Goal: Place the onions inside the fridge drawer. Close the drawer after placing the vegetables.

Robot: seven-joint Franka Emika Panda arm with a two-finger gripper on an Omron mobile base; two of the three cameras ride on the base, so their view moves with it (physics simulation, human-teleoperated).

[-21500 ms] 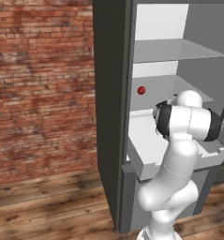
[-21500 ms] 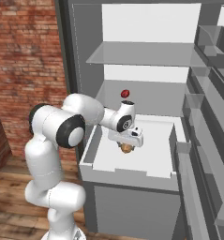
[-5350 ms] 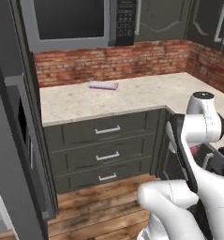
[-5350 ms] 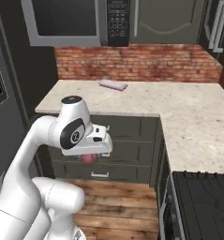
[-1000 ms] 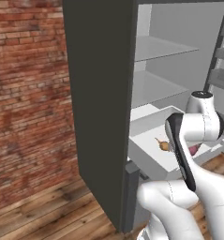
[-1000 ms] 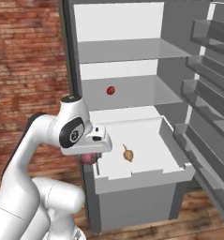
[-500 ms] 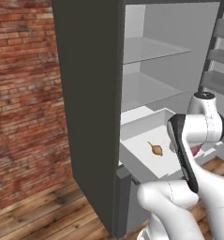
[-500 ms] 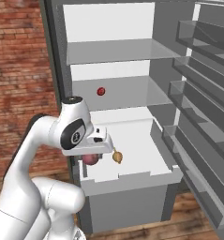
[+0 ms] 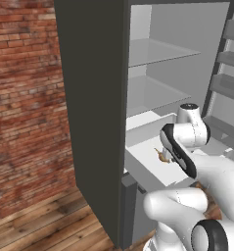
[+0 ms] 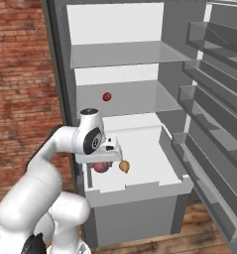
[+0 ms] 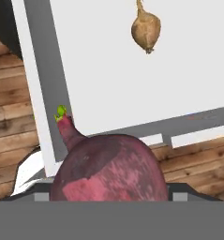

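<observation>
Hand view: gripper [image 10: 103, 165] clamps red onion [image 11: 109, 169] | brown onion [image 11: 145, 31] lies in open drawer [image 10: 140, 190] | fridge [image 10: 60, 74] door open

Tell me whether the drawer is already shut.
No. The drawer stands pulled out of the fridge, with a golden onion lying on its white floor.

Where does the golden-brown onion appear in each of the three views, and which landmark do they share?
Left base view: the golden-brown onion lies centre-right, just left of the arm.
Right base view: centre, beside the gripper.
Hand view: top, right of centre.
Shared landmark: the fridge drawer, on whose white floor it lies.
</observation>
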